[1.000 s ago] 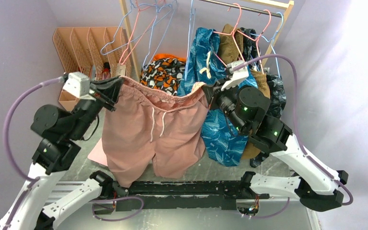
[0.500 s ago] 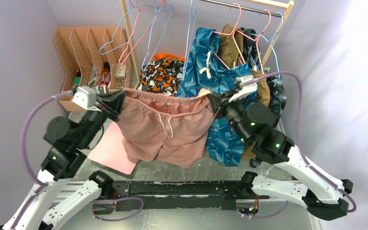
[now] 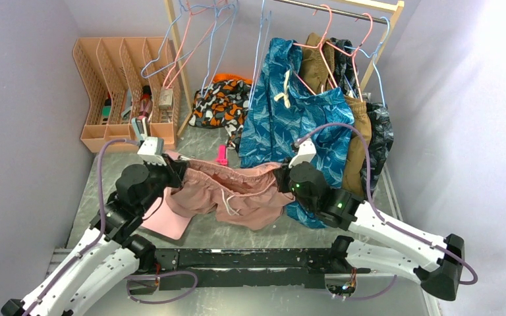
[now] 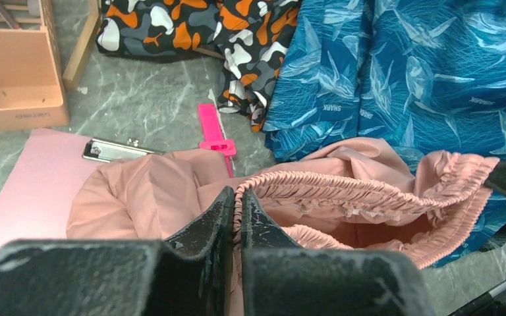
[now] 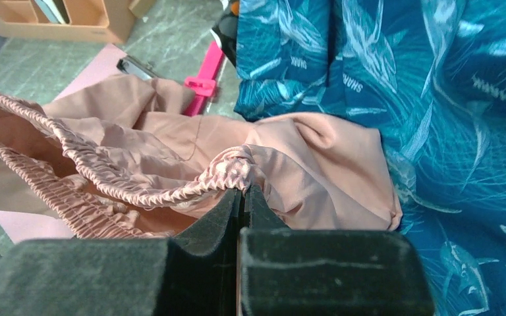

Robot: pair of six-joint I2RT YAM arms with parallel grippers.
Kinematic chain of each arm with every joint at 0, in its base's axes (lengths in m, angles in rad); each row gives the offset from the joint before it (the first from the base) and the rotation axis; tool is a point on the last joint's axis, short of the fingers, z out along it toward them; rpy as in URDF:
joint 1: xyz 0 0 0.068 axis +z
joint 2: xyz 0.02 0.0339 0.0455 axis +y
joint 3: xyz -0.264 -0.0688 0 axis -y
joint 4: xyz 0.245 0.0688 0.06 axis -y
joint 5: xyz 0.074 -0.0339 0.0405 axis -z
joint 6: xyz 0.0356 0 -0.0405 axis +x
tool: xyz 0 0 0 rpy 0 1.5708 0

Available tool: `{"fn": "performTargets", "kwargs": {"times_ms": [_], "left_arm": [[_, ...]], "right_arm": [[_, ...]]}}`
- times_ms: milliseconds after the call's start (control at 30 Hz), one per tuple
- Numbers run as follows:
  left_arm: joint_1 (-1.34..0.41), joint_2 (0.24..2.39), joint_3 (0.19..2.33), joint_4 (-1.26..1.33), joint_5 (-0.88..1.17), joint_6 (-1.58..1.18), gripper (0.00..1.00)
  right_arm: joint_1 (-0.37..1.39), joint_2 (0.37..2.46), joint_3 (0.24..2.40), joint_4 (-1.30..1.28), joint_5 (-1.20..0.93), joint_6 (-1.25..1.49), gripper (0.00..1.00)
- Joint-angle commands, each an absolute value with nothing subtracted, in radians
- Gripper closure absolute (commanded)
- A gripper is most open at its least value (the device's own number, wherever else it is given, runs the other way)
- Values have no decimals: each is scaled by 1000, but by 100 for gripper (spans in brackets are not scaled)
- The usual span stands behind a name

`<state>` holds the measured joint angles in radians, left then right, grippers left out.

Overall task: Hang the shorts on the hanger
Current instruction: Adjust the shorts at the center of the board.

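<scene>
Low in the top view's centre, the left gripper (image 3: 173, 172) and right gripper (image 3: 281, 178) each pinch one end of the waistband of the shorts (image 3: 230, 197). The shorts sag between them onto the table (image 3: 237, 238) and the pink board (image 3: 168, 225), legs bunched. Best to lower both ends evenly with the band taut, lay the shorts on the table, then let go.

I see the dusty-pink cloth shorts (image 3: 237, 194) matt and soft, waistband finely ruched. The black fingers (image 4: 204, 227) of my left gripper (image 4: 236, 197) look matt, scuffed pale. The grey-green marbled tabletop (image 4: 145, 99) reads smooth, slightly glossy; the blue shark-print garment (image 4: 402, 66), thin matt cloth.
</scene>
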<state>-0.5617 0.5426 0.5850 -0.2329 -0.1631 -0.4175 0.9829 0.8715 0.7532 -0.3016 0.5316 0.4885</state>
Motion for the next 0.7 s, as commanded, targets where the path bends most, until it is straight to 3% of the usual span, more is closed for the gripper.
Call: {"fn": "performTargets", "kwargs": {"times_ms": [0,167,333,667], "left_arm": [[-558,574,588,-199,-198,-467,93],[-558,673,816,-76,-229,-255,93],[-558,798,1112,-151,-204,-150,93],[-558,584,565,-70,-177,-540,93]], "right_arm": [[980,875,735,-240,550,549,100],[980,931,958,-217,593,359,100],[980,953,1119,-190,595,275,100],[980,852,730,-197,579,537,100]]}}
